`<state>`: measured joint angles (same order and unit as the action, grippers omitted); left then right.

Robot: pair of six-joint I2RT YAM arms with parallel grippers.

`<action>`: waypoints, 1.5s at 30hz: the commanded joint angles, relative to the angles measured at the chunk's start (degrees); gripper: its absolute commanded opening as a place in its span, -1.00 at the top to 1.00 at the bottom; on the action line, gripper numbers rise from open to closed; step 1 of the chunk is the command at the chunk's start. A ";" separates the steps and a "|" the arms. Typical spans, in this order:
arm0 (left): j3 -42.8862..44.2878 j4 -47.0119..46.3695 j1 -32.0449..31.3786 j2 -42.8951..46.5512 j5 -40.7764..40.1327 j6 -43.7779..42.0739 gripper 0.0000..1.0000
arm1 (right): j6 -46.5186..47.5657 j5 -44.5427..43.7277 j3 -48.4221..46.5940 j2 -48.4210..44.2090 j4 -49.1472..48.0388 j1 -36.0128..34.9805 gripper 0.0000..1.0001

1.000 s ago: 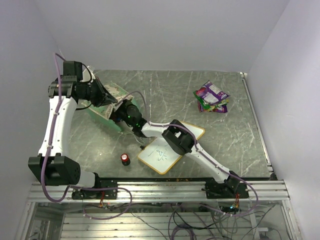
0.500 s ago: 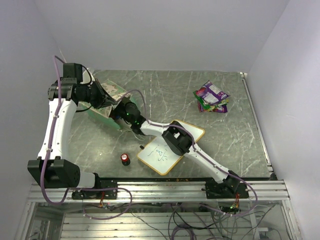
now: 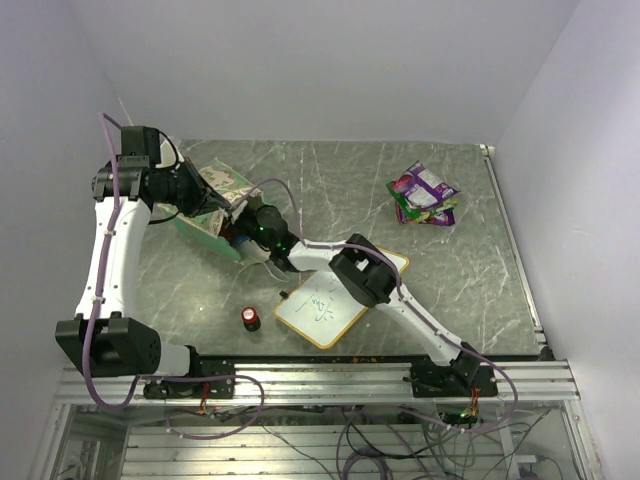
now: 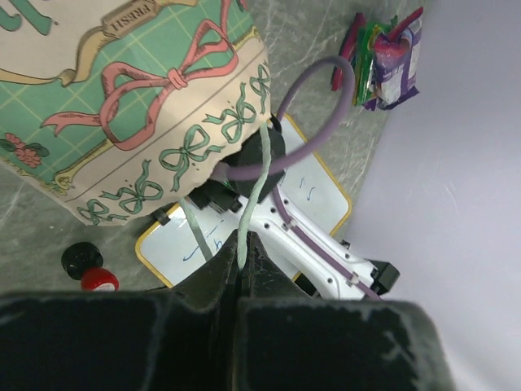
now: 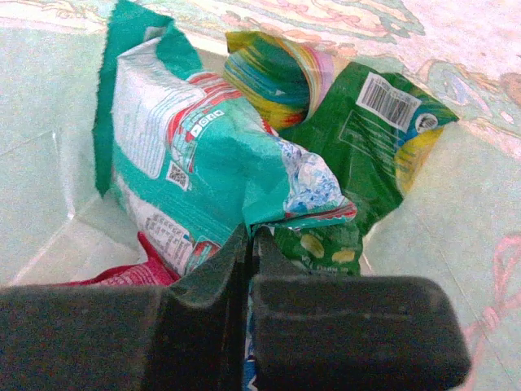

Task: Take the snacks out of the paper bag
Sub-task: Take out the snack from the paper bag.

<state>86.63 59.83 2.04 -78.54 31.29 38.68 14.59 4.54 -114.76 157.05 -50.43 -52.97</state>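
My right fingers [image 5: 281, 281] clamp a crinkled teal-and-white foil packet [image 5: 203, 155] stretching up-left beyond them; my left fingers [image 4: 264, 273] pinch the pale string handle [image 4: 252, 187] of the green-patterned paper bag [image 4: 122, 106].

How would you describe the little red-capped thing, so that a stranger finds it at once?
Look near the front edge of the table, just left of the whiteboard. The small black cylinder sits there alone, the only thing with a red cap.

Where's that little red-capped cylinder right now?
In the top view, the red-capped cylinder stands near the front edge of the table, just left of the whiteboard, with the paper bag farther back.
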 commanded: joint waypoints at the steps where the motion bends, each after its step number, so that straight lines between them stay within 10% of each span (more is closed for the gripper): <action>1: 1.62 -1.45 2.41 0.77 0.96 1.15 0.86 | 1.09 -0.23 7.67 -8.27 -1.81 -0.14 1.00; 16: 0.09 -3.30 3.60 0.42 2.73 2.81 0.86 | -1.05 -0.84 23.43 -16.45 -4.58 0.59 1.00; 29: -3.20 -4.29 3.62 2.15 4.94 3.49 0.86 | -2.42 -3.51 21.69 -15.26 -1.32 0.41 -0.29; 45: -3.49 -1.03 3.61 2.47 6.48 1.13 0.86 | -9.24 -14.59 -0.75 0.03 9.00 -0.10 -0.77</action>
<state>83.59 57.82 5.13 -77.89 35.75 40.86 8.29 -7.20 -111.22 152.94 -44.77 -53.23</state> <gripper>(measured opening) 0.073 0.879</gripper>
